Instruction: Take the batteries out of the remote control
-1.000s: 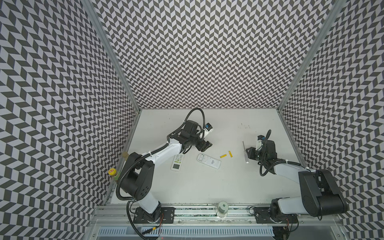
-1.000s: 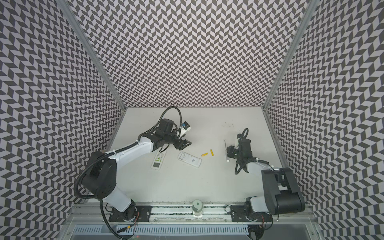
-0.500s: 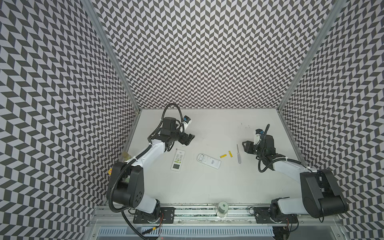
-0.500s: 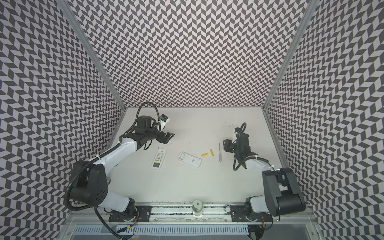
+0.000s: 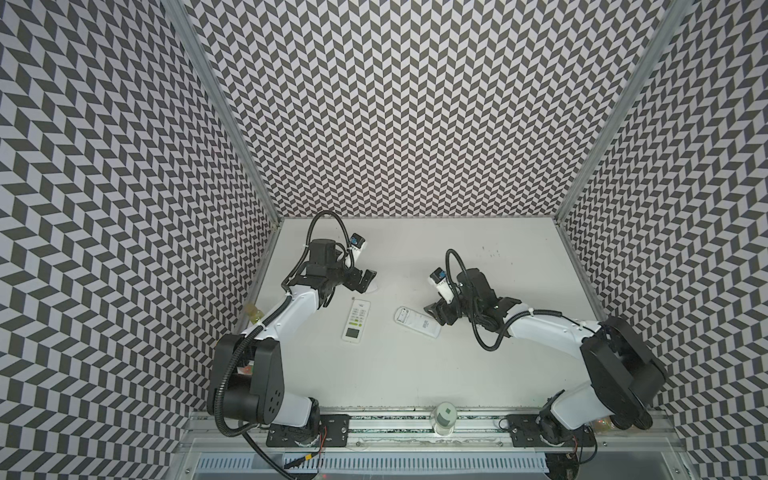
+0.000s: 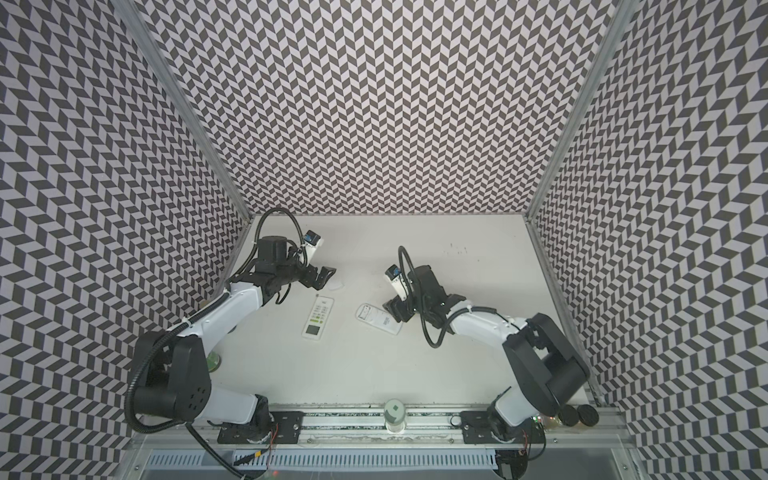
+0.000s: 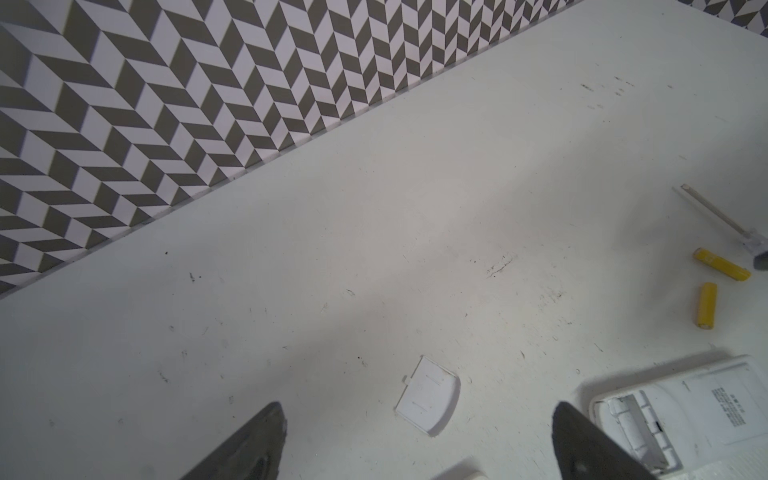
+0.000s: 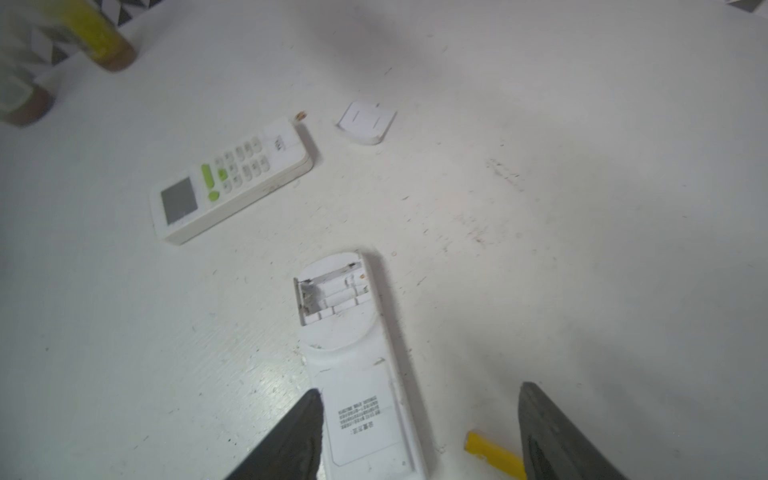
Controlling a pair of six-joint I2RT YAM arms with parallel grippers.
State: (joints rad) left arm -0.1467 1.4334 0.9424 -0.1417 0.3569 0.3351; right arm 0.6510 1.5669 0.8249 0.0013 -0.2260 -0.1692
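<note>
**Both tools have let go; the right arm swings back to the opened remote.**
The left tool (image 5: 365, 279) has pulled back from the remotes to about 10 o'clock on the worktop (image 5: 415, 374) and stands wide open and empty, with the battery cover (image 7: 428, 395) lying flat beneath it. The right tool (image 5: 437, 320) has laid down the screwdriver (image 7: 715, 216) and crossed to the 3 o'clock end of the face-down remote (image 5: 417, 327), jaws apart, gripping nothing. That remote's compartment (image 8: 332, 291) shows empty. Two yellow batteries (image 7: 721, 269) lie loose near the screwdriver, one just beside the remote's label end. The face-down remote probably comes next.
</note>
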